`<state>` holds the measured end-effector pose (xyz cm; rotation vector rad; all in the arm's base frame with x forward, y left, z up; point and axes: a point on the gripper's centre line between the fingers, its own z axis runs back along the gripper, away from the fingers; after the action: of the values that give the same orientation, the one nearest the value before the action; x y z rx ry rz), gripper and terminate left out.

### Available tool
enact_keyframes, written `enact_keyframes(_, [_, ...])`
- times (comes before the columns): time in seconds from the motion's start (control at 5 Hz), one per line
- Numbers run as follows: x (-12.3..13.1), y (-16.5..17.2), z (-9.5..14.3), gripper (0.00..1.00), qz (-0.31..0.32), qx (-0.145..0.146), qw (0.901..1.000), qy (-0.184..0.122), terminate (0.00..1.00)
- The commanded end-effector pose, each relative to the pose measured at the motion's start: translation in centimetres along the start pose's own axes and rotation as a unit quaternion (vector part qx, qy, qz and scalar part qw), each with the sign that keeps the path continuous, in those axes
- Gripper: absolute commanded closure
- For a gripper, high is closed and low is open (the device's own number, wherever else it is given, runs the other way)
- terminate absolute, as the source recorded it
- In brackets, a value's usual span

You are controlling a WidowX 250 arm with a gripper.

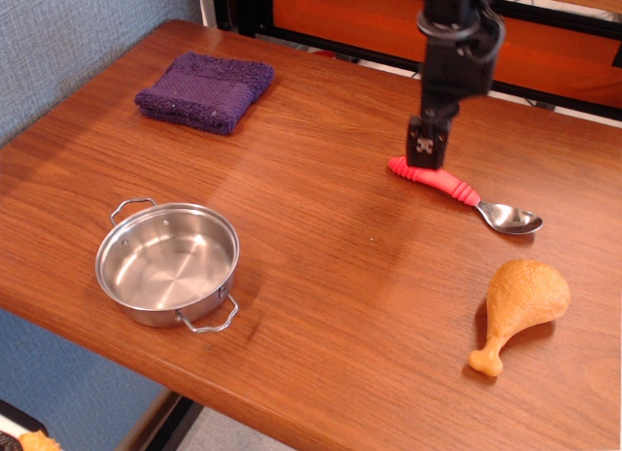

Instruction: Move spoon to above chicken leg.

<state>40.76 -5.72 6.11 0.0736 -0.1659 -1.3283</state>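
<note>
The spoon (457, 189) lies flat on the wooden table, its red ribbed handle pointing left and its silver bowl (510, 218) to the right. The golden-orange chicken leg (520, 300) lies nearer the front edge, right of centre, with its bone tip pointing down-left. The spoon sits on the far side of it, apart from it. My gripper (426, 155) hangs just above the left end of the spoon's handle, holds nothing, and appears open. One finger hides the other.
A steel pot (167, 263) with two loop handles stands at the front left. A folded purple cloth (205, 89) lies at the back left. The table's front edge runs close below the pot.
</note>
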Motion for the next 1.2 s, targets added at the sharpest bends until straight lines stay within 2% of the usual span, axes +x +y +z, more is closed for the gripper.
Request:
enact_keyframes(0.0, [-2.9,-2.9,5.2,0.0,0.227,0.083,0.968,0.069,0.0])
enact_keyframes(0.2, [-4.8,-3.5,6.2,0.0,0.34,0.104,0.9288,0.104,0.0])
enact_keyframes(0.4, [-8.2,-3.6,6.8,0.0,0.45,0.117,0.8757,0.129,0.0])
enact_keyframes(0.6, [-12.7,-4.1,6.7,0.0,0.555,0.102,0.8114,0.152,0.0])
enact_keyframes(0.8, [-17.4,-4.5,6.8,0.0,0.628,0.084,0.7584,0.151,0.0])
enact_keyframes(1.0, [-21.7,-5.7,6.2,0.0,0.647,0.057,0.7548,0.093,0.0])
